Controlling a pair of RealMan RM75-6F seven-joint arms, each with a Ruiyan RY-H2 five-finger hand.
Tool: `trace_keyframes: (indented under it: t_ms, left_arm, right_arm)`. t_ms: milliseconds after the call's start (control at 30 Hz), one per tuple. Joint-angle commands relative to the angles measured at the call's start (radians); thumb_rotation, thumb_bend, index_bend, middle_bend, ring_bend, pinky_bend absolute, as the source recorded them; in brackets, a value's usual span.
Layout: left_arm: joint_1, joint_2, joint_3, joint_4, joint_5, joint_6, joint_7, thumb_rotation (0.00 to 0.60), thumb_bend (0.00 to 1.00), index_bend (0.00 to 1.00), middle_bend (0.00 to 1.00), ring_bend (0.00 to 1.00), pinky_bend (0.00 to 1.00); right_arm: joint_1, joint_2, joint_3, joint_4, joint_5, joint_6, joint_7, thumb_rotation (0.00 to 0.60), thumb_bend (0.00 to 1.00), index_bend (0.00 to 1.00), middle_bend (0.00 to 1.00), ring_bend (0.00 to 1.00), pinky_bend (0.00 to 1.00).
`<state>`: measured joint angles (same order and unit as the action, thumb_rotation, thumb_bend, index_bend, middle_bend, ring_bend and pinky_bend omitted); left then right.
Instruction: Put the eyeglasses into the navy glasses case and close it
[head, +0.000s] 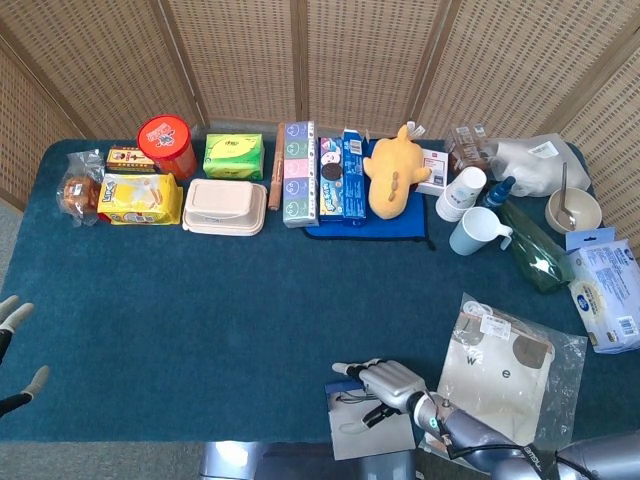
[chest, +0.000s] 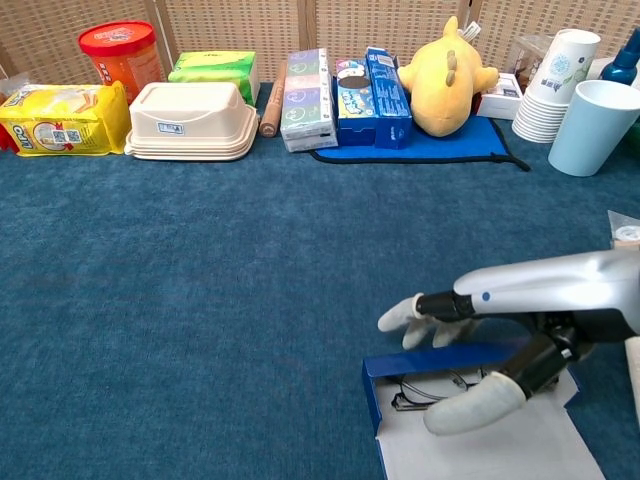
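Wire eyeglasses (chest: 432, 389), flat navy case (chest: 400, 365), blue carpet (chest: 200, 300)

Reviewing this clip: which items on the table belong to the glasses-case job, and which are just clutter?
Job items:
eyeglasses
navy glasses case, open
right hand, over the case

Clutter:
yellow plush toy
beige lunch box
red canister
paper cup stack
blue mug

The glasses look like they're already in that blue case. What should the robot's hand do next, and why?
Probably fold the pale lid flap up over the eyeglasses. They already lie inside the open navy glasses case, and the right hand is at the case, fingers reaching over its far wall, so only closing seems left.
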<state>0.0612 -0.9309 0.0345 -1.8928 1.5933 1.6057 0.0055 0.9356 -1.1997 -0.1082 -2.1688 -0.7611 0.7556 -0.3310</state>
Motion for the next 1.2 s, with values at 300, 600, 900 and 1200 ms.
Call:
trace_keyframes:
  t_ms: [300, 600, 900, 1200]
  left_arm:
    - [-0.002, -0.004, -0.001, 0.001, 0.013, 0.003, -0.003, 0.600, 0.28, 0.09, 0.06, 0.04, 0.00]
    - [-0.009, -0.006, -0.006, 0.015, 0.021, 0.001, -0.027, 0.600, 0.28, 0.09, 0.06, 0.04, 0.00]
    - [-0.017, -0.006, -0.010, 0.042, 0.036, 0.005, -0.059, 0.600, 0.28, 0.09, 0.06, 0.04, 0.00]
    - [-0.020, -0.005, -0.012, 0.072, 0.032, 0.005, -0.104, 0.600, 0.28, 0.09, 0.06, 0.04, 0.00]
  right_arm:
    - [-0.137, 0.029, -0.033, -0.068, -0.226, 0.245, -0.056, 0.181, 0.16, 0.00, 0.13, 0.09, 0.14]
    - [-0.310, -0.006, -0.131, -0.080, -0.447, 0.461, -0.189, 0.382, 0.17, 0.00, 0.13, 0.06, 0.14]
    - [-0.527, -0.121, -0.231, 0.058, -0.708, 0.665, -0.375, 0.487, 0.17, 0.00, 0.11, 0.03, 0.11]
    - [-0.670, -0.138, -0.308, 0.169, -0.882, 0.742, -0.389, 0.491, 0.15, 0.00, 0.07, 0.00, 0.08]
